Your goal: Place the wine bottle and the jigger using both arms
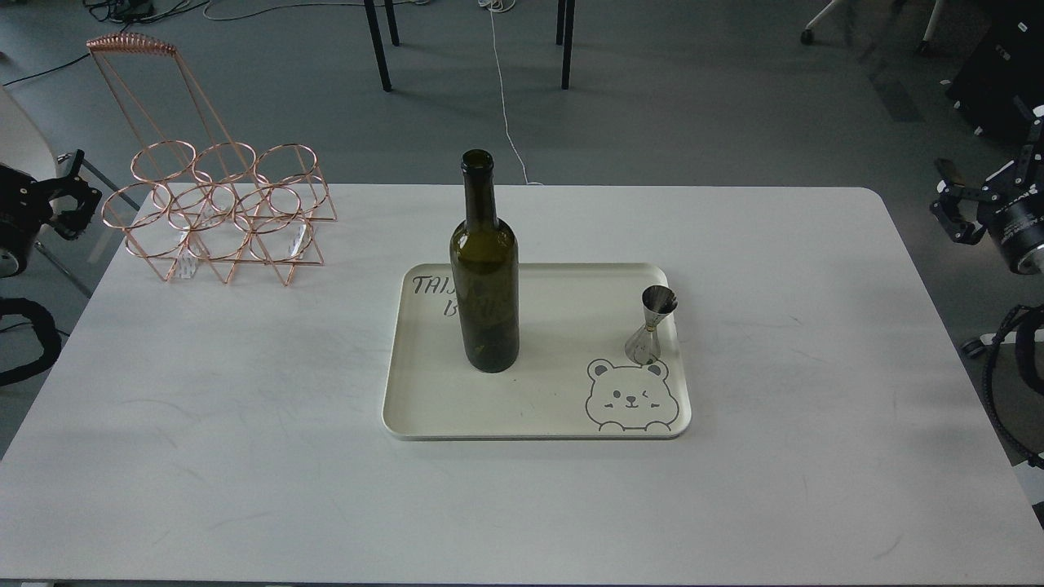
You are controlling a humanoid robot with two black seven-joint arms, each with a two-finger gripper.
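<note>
Bottle and jigger on the tray, both arms out at the table's sides

Wine bottle point(484, 269) stands upright on the left half of a cream tray point(522, 408), its body hiding part of the dark lettering printed there. The jigger point(650, 324) stands upright near the tray's right rim, just above a printed bear face point(628, 397), well apart from the bottle. The tray lies in the middle of a white table point(245, 456).

At the table's far left corner sits a copper wire bottle rack point(220, 212) with ringed holders and a tall handle, well clear of the tray. Between the right arm and the tray there is only bare tabletop.

The left gripper point(69, 204) hangs off the table's left edge with its fingers spread apart, holding nothing. The right gripper point(950, 208) sits beyond the right edge, likewise parted and empty. Chair legs and cables lie on the grey floor behind.
</note>
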